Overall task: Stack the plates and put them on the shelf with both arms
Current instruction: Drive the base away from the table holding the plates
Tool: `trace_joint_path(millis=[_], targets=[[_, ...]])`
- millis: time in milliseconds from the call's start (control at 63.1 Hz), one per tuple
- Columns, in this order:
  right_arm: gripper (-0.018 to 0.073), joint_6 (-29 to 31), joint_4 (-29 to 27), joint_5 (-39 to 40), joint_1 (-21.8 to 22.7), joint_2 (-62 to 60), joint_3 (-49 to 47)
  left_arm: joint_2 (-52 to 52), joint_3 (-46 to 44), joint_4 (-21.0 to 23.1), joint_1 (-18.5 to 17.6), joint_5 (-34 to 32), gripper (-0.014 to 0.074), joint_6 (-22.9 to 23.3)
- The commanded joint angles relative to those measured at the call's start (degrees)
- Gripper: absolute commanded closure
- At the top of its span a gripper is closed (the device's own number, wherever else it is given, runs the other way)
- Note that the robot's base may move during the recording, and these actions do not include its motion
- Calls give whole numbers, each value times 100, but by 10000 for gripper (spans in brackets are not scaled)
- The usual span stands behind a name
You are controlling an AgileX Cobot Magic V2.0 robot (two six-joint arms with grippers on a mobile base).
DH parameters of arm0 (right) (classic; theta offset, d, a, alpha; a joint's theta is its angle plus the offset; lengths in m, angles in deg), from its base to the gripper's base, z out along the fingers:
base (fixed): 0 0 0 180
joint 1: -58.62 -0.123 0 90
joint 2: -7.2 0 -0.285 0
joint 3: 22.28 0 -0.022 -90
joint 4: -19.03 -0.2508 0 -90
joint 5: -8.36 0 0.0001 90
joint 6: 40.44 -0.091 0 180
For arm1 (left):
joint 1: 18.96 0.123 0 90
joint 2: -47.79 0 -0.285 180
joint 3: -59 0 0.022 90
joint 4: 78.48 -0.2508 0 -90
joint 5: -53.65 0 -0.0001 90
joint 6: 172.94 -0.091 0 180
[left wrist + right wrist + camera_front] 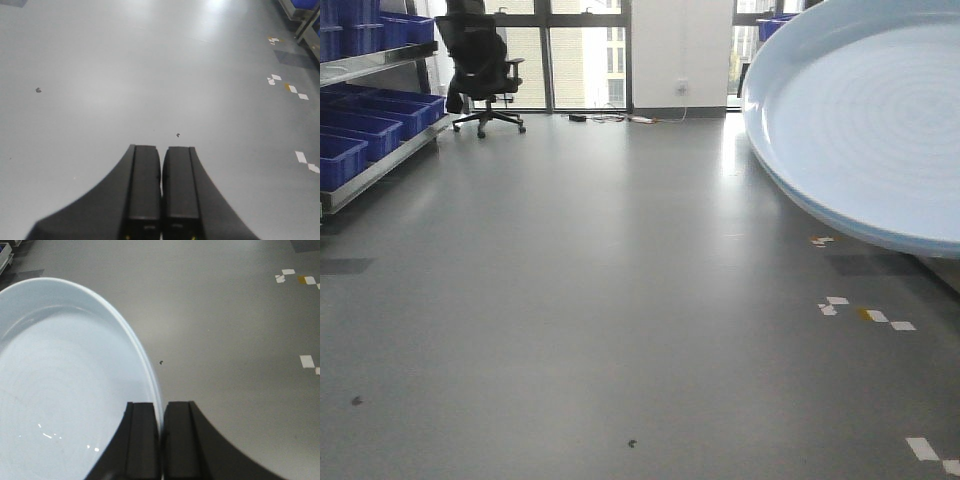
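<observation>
- One plate point(860, 120), pale blue-white and glossy, is held in the air at the right of the front view, tilted. It hides the back wall and floor behind it.
- Right gripper point(161, 407): jaws nearly together, pinching the plate's rim between them. The plate spreads out to the gripper's left, and its well shows faint concentric rings and small glints of light.
- Left gripper point(161, 152): fingers pressed together with nothing between them, over bare floor.
- Floor point(570, 280): grey and shiny, with a few dark specks. White and yellow tape marks point(865, 312) lie at the right, below the plate.
- Shelf point(380, 165): metal, at the far left, well apart from the plate.
- Several blue bins point(365, 125) stand in rows on the shelf; their contents cannot be told.
- Office chair point(480, 65): black, at the back beside the windows point(575, 55).
- Cables point(610, 118): on the floor by the back wall.
</observation>
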Motion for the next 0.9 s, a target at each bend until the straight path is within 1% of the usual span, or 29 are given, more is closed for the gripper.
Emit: trace_joint_path(millis=[0,888], targets=[[503,21,-45,553,21,-38,-192,6,-162,2,10,-429,507,51],[503,21,-45,542,21,-38,-192,6,-162,2,10,-429,507,51]])
